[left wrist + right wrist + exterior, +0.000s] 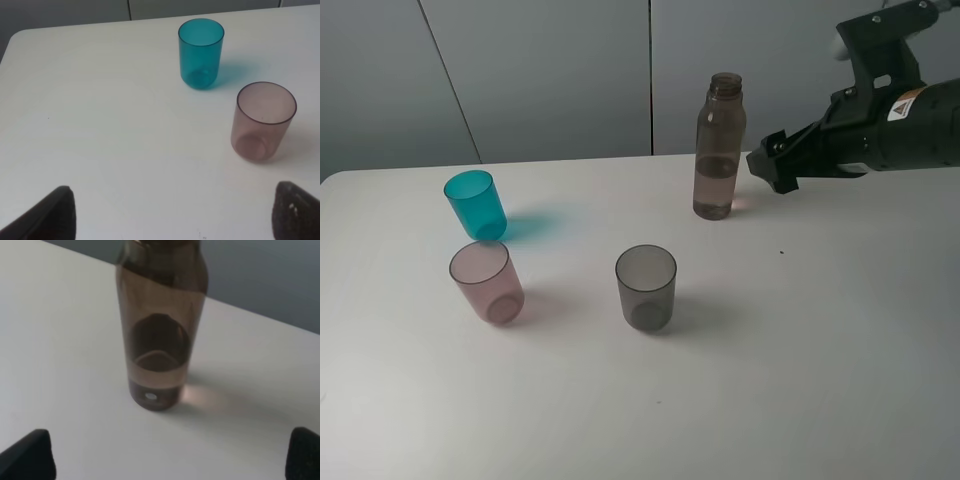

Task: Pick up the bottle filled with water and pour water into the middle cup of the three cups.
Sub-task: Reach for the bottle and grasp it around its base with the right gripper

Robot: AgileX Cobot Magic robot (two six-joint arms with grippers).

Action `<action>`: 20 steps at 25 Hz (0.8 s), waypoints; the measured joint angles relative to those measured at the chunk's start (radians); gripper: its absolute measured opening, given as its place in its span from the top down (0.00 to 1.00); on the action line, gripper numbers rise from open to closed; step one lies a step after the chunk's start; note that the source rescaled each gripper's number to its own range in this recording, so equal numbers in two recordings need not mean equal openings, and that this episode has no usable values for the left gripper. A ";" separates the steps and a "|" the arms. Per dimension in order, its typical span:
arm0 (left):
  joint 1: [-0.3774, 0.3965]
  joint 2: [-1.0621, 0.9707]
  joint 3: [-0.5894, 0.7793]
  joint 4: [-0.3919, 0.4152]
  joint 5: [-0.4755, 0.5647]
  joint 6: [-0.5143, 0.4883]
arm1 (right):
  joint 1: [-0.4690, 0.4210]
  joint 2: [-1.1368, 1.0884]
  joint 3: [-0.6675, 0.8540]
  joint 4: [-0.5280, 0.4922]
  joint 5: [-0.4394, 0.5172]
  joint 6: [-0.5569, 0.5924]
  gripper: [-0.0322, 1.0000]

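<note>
The bottle stands upright and uncapped at the back of the table, tall, brownish-pink and translucent, with water in its lower part. My right gripper hangs open just to its right, apart from it. In the right wrist view the bottle stands ahead of the open right gripper, not between the fingers. The three cups stand upright at the left: teal, the pale pink middle cup and smoky grey. My left gripper is open over bare table, short of the pink cup and the teal cup.
The white table ends at a rounded back-left corner against grey wall panels. The right arm's black body reaches in from the right edge above the table.
</note>
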State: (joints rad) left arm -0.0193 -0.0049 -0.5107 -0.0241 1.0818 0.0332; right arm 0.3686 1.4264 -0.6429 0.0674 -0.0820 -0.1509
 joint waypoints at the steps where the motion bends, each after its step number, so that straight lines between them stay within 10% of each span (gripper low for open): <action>1: 0.000 0.000 0.000 0.000 0.000 0.000 | 0.010 0.023 0.010 0.000 -0.037 0.000 0.00; 20: 0.000 0.000 0.000 0.000 0.000 0.000 | 0.039 0.422 0.018 -0.004 -0.590 0.071 0.00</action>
State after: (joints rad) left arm -0.0193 -0.0049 -0.5107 -0.0241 1.0818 0.0332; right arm 0.4077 1.8479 -0.6247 0.0629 -0.6715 -0.0797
